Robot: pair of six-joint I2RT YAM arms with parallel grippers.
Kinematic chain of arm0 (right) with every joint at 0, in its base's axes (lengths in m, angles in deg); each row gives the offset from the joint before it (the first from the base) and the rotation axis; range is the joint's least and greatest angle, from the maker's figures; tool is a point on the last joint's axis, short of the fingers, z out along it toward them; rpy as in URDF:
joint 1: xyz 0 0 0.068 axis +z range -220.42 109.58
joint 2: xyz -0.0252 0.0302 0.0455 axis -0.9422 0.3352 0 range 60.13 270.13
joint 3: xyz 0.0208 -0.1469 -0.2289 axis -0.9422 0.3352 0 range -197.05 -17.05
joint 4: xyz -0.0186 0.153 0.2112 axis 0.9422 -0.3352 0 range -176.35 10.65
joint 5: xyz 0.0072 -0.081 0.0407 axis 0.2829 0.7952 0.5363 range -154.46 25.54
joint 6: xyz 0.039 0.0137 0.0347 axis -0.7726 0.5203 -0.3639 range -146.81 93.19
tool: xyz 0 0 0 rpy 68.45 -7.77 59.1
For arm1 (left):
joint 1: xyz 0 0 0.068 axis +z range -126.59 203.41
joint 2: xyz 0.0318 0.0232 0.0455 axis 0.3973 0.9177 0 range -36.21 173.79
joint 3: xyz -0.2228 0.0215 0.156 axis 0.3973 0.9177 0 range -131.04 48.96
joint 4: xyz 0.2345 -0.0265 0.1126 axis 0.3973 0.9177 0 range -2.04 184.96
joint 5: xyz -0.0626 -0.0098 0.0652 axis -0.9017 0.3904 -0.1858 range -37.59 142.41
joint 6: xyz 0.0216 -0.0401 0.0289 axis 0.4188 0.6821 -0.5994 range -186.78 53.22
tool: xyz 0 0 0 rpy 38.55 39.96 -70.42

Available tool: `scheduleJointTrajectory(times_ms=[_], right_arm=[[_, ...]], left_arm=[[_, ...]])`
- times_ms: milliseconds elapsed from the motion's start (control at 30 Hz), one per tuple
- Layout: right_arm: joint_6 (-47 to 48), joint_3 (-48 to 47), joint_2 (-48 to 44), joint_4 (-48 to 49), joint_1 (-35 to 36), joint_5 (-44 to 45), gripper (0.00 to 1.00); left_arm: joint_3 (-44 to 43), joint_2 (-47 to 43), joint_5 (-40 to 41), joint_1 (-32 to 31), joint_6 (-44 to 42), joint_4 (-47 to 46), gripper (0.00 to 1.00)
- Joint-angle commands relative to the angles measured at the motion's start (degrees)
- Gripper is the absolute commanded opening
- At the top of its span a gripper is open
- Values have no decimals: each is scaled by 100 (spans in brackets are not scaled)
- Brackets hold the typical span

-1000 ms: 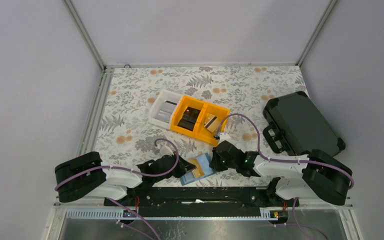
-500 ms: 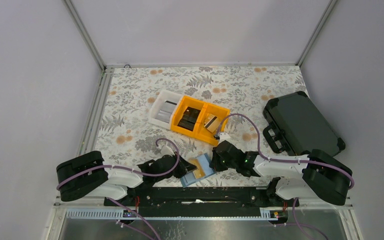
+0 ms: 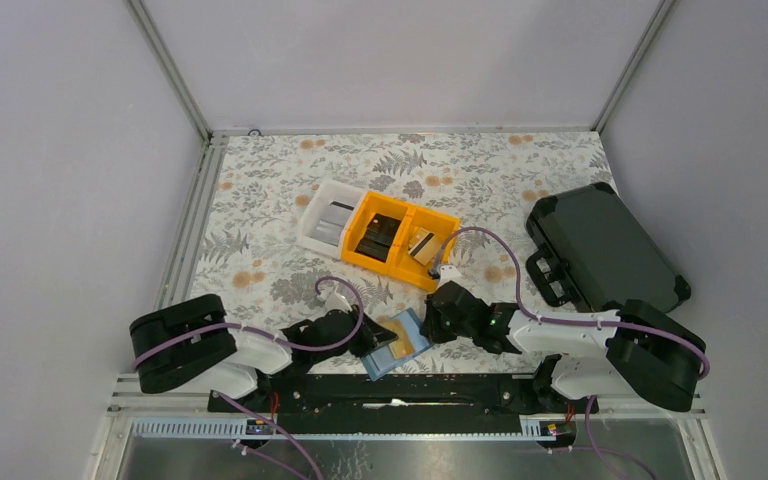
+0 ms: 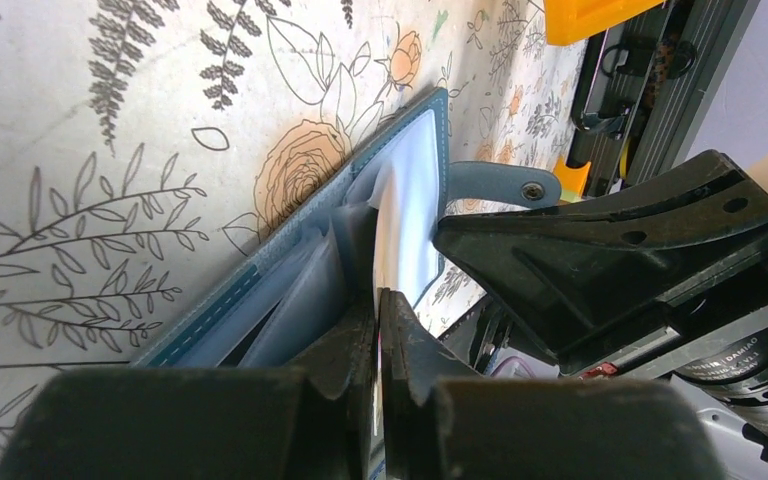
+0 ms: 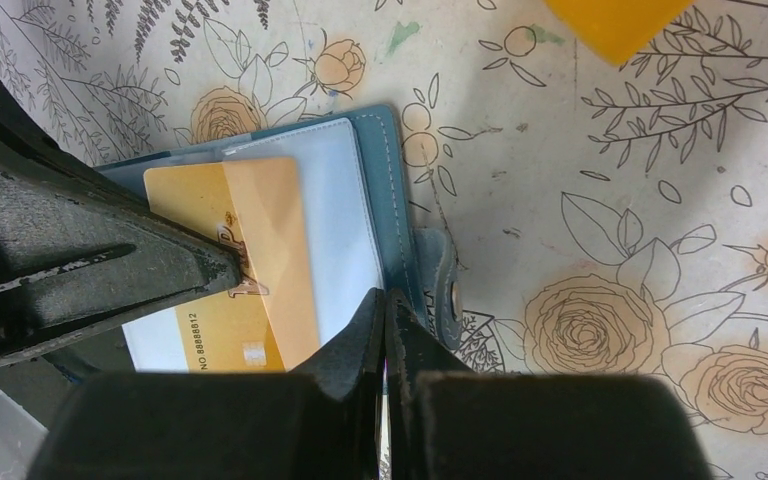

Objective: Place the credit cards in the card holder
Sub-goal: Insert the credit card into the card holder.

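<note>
The teal-blue card holder [image 3: 407, 341] lies open on the floral table near the front edge, between the two grippers. My left gripper [image 4: 378, 300] is shut on a gold credit card [image 5: 222, 250], seen edge-on in the left wrist view, with its far end inside a clear inner pocket [image 5: 335, 220]. My right gripper [image 5: 385, 296] is shut on the right edge of that pocket, beside the side tab [image 5: 447, 285]. More credit cards [image 3: 378, 238], mostly dark, sit in the bins farther back.
A white bin [image 3: 312, 222] and two joined orange bins [image 3: 396, 262] stand mid-table, behind the card holder. A large black hard case [image 3: 600, 255] lies at the right. The two grippers are close together, tips a card's width apart.
My left arm has shifted to the right, but its gripper and the gold card have barely moved. The right arm and the card holder have barely moved.
</note>
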Motion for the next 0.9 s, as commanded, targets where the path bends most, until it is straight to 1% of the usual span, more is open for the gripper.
scheduleJointTrajectory(times_ms=[0, 67, 233, 333, 567, 700, 800, 867], right_arm=[[66, -36, -66, -412, 35, 101, 0], [75, -38, -105, -451, 34, 153, 0], [92, -27, -120, -473, 39, 188, 0], [99, -24, -101, -469, 34, 188, 0], [134, -38, -135, -462, 34, 226, 0], [151, -34, -149, -472, 35, 254, 0], [169, -39, -146, -473, 34, 259, 0], [182, -28, -132, -458, 34, 259, 0]], left_arm=[[-16, 85, -316, 18, 17, -77, 7], [-54, -127, -239, 20, -11, 288, 13], [-308, -636, -80, 13, -216, 1316, 37], [-501, -819, -45, 7, -336, 1827, 45], [-745, -821, -139, -91, -278, 2312, 51], [-777, -1080, -54, -191, -187, 2770, 54], [-851, -1363, 124, -287, -160, 3322, 55], [-822, -1464, 202, -330, -102, 3399, 55]])
